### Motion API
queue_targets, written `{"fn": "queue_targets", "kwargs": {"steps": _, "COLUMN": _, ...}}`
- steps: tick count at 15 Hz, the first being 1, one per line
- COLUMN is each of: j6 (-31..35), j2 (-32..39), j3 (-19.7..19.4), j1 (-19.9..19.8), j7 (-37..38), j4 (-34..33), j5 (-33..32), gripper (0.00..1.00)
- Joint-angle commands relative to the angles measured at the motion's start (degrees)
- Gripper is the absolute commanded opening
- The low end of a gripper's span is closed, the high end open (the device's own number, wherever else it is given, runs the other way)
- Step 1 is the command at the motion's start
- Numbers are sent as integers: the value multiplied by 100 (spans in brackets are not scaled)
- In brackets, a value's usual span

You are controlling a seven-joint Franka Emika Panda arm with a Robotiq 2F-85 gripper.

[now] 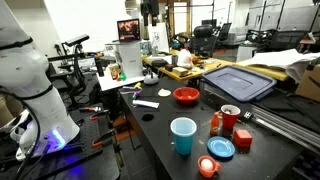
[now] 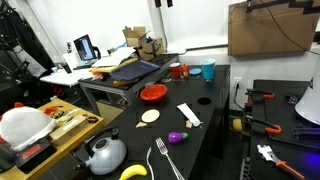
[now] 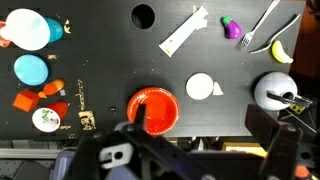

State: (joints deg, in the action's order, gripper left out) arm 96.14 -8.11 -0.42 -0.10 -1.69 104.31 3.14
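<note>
Red round plastic bowl [image 3: 153, 110] sits upright on the black tabletop [image 3: 100, 40], near the table's near edge in the wrist view. It is directly under the gripper [image 3: 150, 128] and looks empty. Same bowl shows mid-table in both exterior views [image 1: 186, 95] [image 2: 153, 93].

The gripper hangs above the bowl without touching it. Jaws are spread wide, nothing between them. Its body is blurred at the bottom of the wrist view.

Around the bowl, wrist view:
- Just right: white flat disc [image 3: 200, 87], apart from the bowl.
- Further right: silver metal kettle [image 3: 275, 90] with a yellow banana [image 3: 283, 50] beside it.
- Far side: white flat rectangular strip [image 3: 185, 30], small purple toy eggplant [image 3: 232, 28], silver fork [image 3: 262, 22] and a round hole in the tabletop [image 3: 144, 15].
- Left, well apart: light blue plastic cup [image 3: 28, 28], blue round lid [image 3: 30, 70] and a red block, an orange bottle and a red cup below them.

Judgement on a grip here: the bowl is wide and shallow, so pinch one wall. One finger goes inside, one outside, over the rim. Shift off the bowl's centre first, then come straight down. Keep the jaws wide until they straddle the rim. Pick the side away from the disc so nothing gets nudged. Close gently, as light plastic can skid on the smooth top.
</note>
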Motion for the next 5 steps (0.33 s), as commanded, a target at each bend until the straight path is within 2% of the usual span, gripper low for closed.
{"fn": "queue_targets", "kwargs": {"steps": 1, "j6": -613, "j2": 162, "j3": -28, "j1": 13, "j7": -94, "j4": -488, "j5": 196, "gripper": 100}}
{"fn": "queue_targets", "kwargs": {"steps": 2, "j6": -228, "j2": 22, "j3": -2, "j1": 3, "j7": -16, "j4": -176, "j5": 64, "gripper": 100}}
{"fn": "queue_targets", "kwargs": {"steps": 5, "j6": -408, "j2": 76, "j3": -1, "j1": 2, "j7": -16, "j4": -315, "j5": 91, "gripper": 100}}
